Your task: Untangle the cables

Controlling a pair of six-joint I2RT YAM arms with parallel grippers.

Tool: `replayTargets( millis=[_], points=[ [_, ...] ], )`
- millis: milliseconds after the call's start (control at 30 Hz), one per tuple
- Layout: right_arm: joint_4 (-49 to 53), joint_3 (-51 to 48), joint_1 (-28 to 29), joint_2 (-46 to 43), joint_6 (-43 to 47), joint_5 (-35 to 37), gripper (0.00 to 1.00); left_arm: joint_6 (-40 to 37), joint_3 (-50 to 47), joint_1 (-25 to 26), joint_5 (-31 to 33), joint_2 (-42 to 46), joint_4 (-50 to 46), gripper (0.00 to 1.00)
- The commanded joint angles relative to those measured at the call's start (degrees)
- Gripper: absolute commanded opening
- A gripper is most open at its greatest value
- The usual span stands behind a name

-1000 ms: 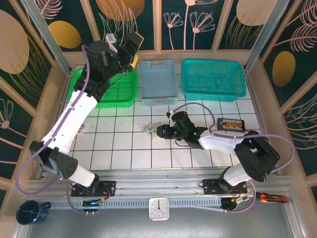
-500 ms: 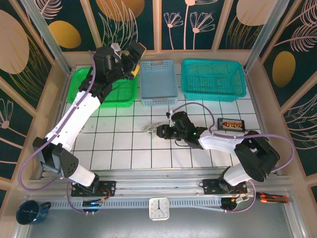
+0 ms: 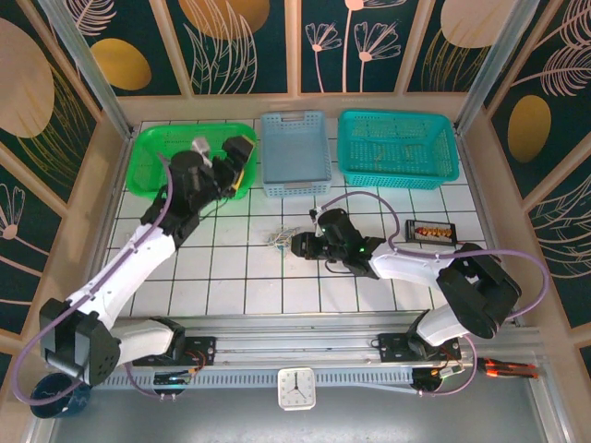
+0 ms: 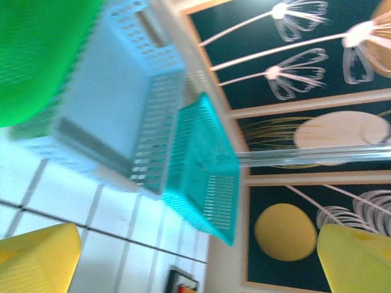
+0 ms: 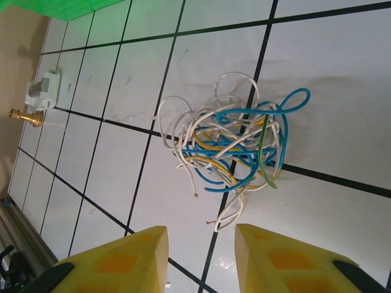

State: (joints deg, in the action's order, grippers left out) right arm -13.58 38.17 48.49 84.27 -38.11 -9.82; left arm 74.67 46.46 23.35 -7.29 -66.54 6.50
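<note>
From above, the cables (image 3: 277,239) sit bunched on the white tiles (image 3: 222,277), with the right gripper (image 3: 297,245) just beside them. Left wrist cam: the left gripper (image 4: 195,259) is spread wide, holding nothing. Right wrist cam: narrow gap, nothing gripped, tangle just past the tips.

No writing can be read anywhere. The clock (image 3: 295,389) at the near rail has dial marks too small to make out. The orange print on the dark packet (image 3: 431,231) on the tiles is a blur.
</note>
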Motion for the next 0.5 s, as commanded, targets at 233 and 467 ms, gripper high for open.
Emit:
replayTargets(
  millis=[233, 467],
  points=[
    [-3.0, -1.1, 1.2, 2.3, 0.8, 2.4, 0.34, -0.4, -22.4, -0.8, 5.5, 7.6, 14.7, 0.99],
    [-5.1, 1.8, 0.9, 7.7, 3.3, 2.4, 0.33, -7.1, -26.6, -0.8, 3.7, 8.7, 19.9, 0.99]
  ],
)
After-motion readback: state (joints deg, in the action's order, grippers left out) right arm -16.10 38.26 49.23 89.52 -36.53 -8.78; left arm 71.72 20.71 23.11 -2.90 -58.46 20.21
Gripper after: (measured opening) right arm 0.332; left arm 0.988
